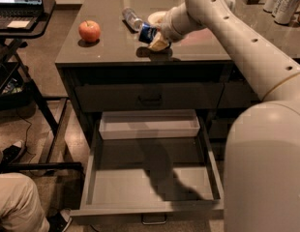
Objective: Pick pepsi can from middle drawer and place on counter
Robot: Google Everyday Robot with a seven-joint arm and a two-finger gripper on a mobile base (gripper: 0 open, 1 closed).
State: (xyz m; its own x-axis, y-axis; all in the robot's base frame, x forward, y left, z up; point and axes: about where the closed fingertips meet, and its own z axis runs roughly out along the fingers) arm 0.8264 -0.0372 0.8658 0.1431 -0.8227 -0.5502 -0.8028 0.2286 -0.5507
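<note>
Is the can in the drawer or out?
Out. The claw holds the can, tilted, over the counter; the open drawer below shows no can.

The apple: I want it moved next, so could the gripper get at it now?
Probably not yet: the gripper, over the counter, is shut on the pepsi can; otherwise the path to the apple looks free.

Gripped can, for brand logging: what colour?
Blue, in camera view: small soda can held by gripper over glossy grey-brown counter.

pepsi can (146,32): blue, tilted, clamped in gripper (154,36) | counter (106,50): just beneath gripper | middle drawer (135,182): pulled open, well below gripper
</note>
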